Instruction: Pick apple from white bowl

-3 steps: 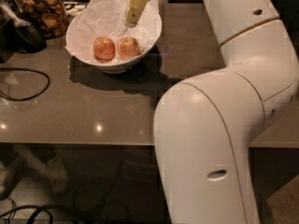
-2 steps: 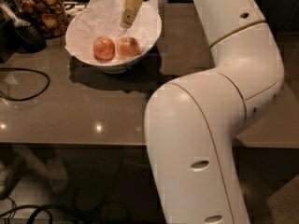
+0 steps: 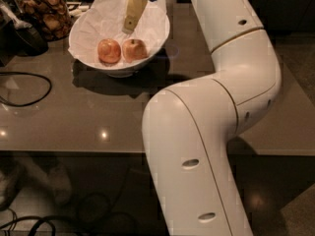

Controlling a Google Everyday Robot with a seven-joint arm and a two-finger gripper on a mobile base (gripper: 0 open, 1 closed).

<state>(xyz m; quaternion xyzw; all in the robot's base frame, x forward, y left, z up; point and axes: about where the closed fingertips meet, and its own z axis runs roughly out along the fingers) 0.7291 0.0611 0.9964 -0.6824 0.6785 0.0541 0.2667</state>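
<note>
The white bowl (image 3: 157, 33), lined with crumpled white paper, stands at the back of the grey table. Two apples lie side by side at its front. The paler yellow-orange apple (image 3: 135, 49) is on the right, touching a pinker apple (image 3: 109, 50) on the left. My gripper (image 3: 129, 27) hangs into the bowl from above, pointing down, a short way above and behind the paler apple and apart from it. It holds nothing that I can see.
A glass jar of brown snacks (image 3: 44, 11) stands left of the bowl, with a dark object (image 3: 22, 36) beside it. A black cable (image 3: 27, 90) loops on the table's left. My white arm (image 3: 221, 107) fills the right and front. The table's front edge (image 3: 74, 151) is near.
The gripper has shifted slightly left over the bowl. The arm's elbow has swung left and farther from the camera. The apples and bowl have not moved.
</note>
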